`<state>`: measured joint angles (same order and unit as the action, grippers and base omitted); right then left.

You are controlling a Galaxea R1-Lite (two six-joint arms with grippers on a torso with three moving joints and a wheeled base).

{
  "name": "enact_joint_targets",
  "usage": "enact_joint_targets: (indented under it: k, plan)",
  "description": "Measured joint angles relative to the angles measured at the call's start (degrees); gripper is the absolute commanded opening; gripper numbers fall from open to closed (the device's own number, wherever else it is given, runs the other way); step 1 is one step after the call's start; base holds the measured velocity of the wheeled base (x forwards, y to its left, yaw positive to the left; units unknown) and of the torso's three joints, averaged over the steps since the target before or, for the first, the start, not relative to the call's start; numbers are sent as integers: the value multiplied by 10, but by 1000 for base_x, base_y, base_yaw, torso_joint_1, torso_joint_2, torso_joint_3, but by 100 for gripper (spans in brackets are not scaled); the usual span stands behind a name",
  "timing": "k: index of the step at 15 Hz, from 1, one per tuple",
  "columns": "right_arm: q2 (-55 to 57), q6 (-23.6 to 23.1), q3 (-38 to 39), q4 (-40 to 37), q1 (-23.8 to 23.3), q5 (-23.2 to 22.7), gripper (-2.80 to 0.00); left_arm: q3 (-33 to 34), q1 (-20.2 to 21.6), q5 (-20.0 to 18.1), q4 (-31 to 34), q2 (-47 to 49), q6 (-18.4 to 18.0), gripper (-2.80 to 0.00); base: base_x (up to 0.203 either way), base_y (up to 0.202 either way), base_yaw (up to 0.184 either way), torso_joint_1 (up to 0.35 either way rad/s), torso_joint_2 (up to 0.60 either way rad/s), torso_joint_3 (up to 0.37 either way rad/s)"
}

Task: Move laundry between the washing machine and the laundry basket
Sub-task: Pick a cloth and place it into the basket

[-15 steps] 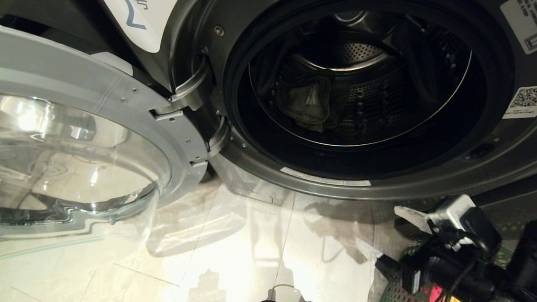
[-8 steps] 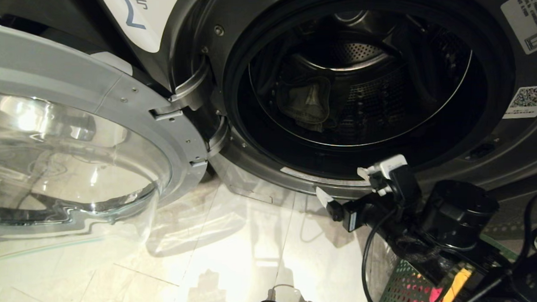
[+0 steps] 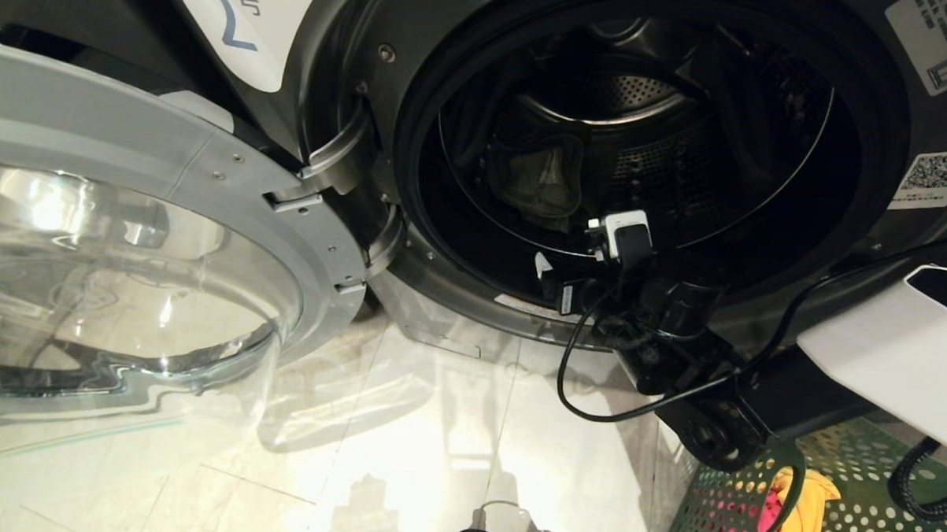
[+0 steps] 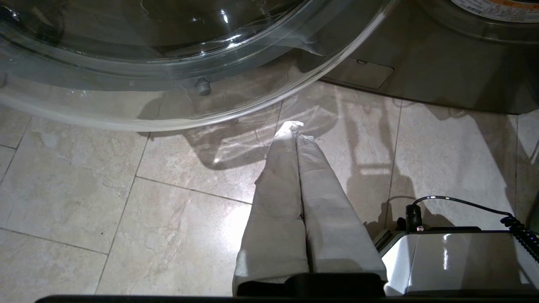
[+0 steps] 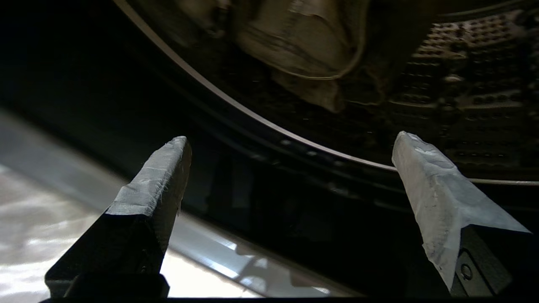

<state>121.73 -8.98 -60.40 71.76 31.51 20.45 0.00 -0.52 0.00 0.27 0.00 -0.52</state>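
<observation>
Jeans [image 3: 541,182] lying crumpled in drum, long axis unclear, beyond my right gripper [image 3: 580,250]; its fingers [image 5: 160,181] standing spread, empty.

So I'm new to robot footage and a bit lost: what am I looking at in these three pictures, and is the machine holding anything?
It is a two-armed robot doing laundry. The wide picture comes from a camera on its head, looking down at a washing machine whose glass door is swung open to the left. Faded jeans lie inside the drum. At lower right is a green laundry basket with a yellow-orange garment and a red one in it.

The other two pictures come from cameras on the wrists. The right end effector is at the drum's mouth, its two taped fingers spread wide apart, pointing toward the jeans and holding nothing. The left end effector hangs over the tiled floor below the door, its fingers pressed together, also empty.
</observation>
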Motion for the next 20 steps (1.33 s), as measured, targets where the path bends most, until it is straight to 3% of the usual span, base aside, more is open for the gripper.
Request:
enact_joint_targets:
  k: [4,9,16,20]
  plan:
    - [40,22,-118,-94,-35,12,0,0,0,0,0,0,0,-280,0,0,0,0,0,0]
    - [79,97,-256,-233,-51,31,0,0,0,0,0,0,0,-280,0,0,0,0,0,0]
    - [135,111,-405,-241,-27,125,0,0,0,0,0,0,0,-280,0,0,0,0,0,0]
    - [191,122,-501,-250,-30,135,0,0,0,0,0,0,0,-280,0,0,0,0,0,0]
